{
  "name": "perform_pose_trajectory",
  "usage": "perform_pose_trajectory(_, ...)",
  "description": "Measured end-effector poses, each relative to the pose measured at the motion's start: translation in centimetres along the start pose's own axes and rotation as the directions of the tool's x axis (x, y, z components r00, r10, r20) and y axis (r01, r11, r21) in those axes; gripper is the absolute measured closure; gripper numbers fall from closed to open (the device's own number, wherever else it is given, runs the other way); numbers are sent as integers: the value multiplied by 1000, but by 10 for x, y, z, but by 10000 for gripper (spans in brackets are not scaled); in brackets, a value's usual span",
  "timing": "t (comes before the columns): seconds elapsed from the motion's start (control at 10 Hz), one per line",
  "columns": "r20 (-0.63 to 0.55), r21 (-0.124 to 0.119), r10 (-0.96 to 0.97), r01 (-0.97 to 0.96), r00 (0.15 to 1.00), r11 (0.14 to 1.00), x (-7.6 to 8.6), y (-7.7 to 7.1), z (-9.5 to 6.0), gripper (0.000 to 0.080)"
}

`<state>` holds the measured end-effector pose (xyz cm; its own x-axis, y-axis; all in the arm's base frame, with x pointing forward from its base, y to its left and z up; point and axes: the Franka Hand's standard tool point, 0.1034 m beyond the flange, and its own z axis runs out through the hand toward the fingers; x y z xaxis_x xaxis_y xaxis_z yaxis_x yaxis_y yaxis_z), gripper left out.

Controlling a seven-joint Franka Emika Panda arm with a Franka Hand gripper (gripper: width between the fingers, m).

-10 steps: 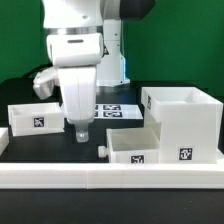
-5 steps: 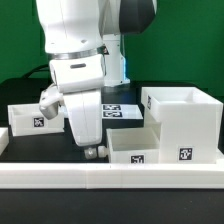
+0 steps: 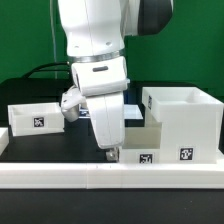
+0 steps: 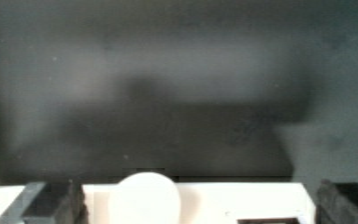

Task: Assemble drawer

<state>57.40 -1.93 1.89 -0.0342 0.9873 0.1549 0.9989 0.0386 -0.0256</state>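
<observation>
Since the earlier frames the arm has swung toward the exterior view's right and dropped, so the gripper [image 3: 111, 154] now hangs low at the near tray [image 3: 140, 148], covering only its left end. In the wrist view the dark fingers [image 4: 34, 203] stand well apart, with a rounded white knob [image 4: 147, 193] between them and nothing clamped. The open gripper is pushing the tray into the casing. The tray lies just beside the casing [image 3: 185, 120], whose open side appears to face it, which suggests the tray is meant to slide in. The second tray [image 3: 30, 117] waits well apart, at the exterior view's left. All parts rest on a black table [image 3: 50, 145] bordered in front by a long white rail [image 3: 60, 178]. A green backdrop [image 3: 20, 40] closes the room behind.
</observation>
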Motion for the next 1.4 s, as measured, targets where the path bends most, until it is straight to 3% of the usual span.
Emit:
perform_pose_trajectory(0.4, -3, 4, -3, 3, 1000, 1000, 3, -1, 2, 151)
perform_pose_trajectory(0.9, 12, 12, -44, 44, 999, 999, 41, 7, 4, 151)
perform_pose_trajectory(1.4, 17, 18, -38, 38, 999, 999, 52, 6, 6, 151)
